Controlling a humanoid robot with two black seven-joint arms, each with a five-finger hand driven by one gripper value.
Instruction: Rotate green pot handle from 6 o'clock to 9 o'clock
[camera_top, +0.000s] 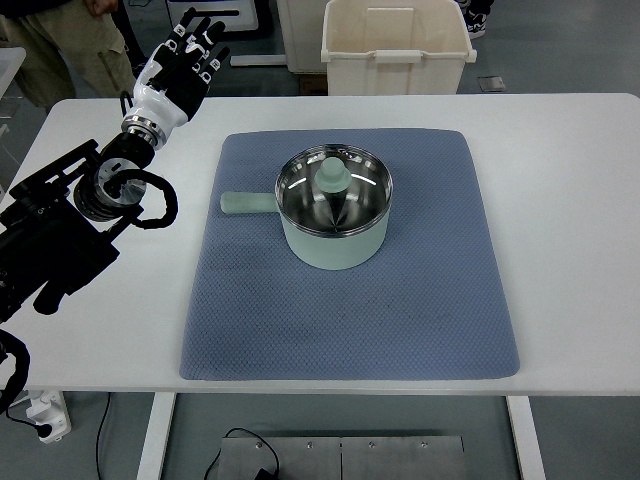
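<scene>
A pale green pot (334, 245) with a shiny lid stands on the blue-grey mat (420, 300), a little left of the mat's middle. Its green handle (247, 203) sticks out to the left, at 9 o'clock. A green knob stands on top of the lid, at about its middle. My left hand (185, 62) is raised over the table's far left corner, well away from the pot, with fingers spread and nothing in them. The right arm does not show.
The white table (560, 200) carries the mat. A cream plastic bin (396, 45) stands behind the far edge. A person in khaki trousers (70, 50) stands at the back left. Black cables (150, 205) loop around my left forearm.
</scene>
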